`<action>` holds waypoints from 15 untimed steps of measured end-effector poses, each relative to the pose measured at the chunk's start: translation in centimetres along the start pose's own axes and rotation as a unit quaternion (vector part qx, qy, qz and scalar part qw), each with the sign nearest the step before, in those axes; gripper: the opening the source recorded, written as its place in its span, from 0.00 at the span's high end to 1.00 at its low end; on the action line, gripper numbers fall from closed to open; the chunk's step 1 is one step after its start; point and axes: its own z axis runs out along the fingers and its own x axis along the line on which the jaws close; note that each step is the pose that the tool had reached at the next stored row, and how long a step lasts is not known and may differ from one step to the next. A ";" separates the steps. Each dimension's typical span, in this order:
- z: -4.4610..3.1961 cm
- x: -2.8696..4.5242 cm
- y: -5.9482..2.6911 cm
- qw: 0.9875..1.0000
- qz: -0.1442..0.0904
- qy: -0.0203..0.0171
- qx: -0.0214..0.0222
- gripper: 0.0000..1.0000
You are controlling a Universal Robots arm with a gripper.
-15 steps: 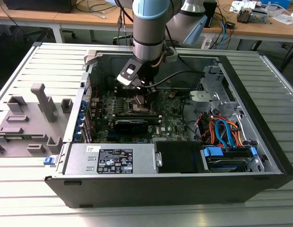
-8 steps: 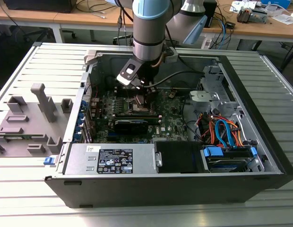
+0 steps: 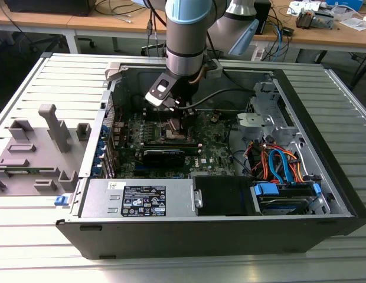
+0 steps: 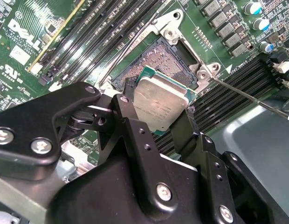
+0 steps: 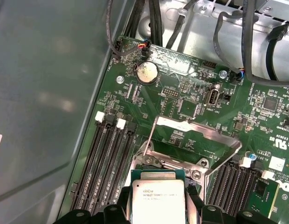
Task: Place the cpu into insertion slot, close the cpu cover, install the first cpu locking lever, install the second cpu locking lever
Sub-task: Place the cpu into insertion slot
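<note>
My gripper (image 4: pixel 156 111) is shut on the cpu (image 4: pixel 159 103), a flat square chip with a silver-grey top, its black fingers (image 4: pixel 123 105) pressing on two opposite edges. In the first wrist view the cpu (image 5: pixel 157 201) hangs just above the near edge of the insertion slot (image 5: pixel 151 164). The insertion slot (image 4: pixel 165 58) lies open with its dark pin field bare. The cpu cover (image 5: pixel 200 131), a silver frame plate, stands swung up behind the slot. Two thin locking levers (image 4: pixel 249 99) (image 4: pixel 130 46) stick out unlatched on either side. In the exterior view the gripper (image 3: pixel 176 121) is low inside the computer case.
Black memory slots (image 5: pixel 105 158) flank the socket on both sides. A coin battery (image 5: pixel 147 72) and loose black cables (image 5: pixel 247 42) lie beyond it. The open case (image 3: pixel 324 177) holds a power supply, blue drive bays and a black expansion card (image 3: pixel 165 154). Grey fixtures (image 3: pixel 35 153) sit at the exterior view's left.
</note>
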 end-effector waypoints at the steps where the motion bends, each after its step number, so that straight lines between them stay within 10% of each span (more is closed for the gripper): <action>1: 0.00 0.00 0.00 1.000 0.001 0.000 0.000 0.45; 15: 0.01 0.00 0.00 0.999 0.047 -0.002 0.000 0.45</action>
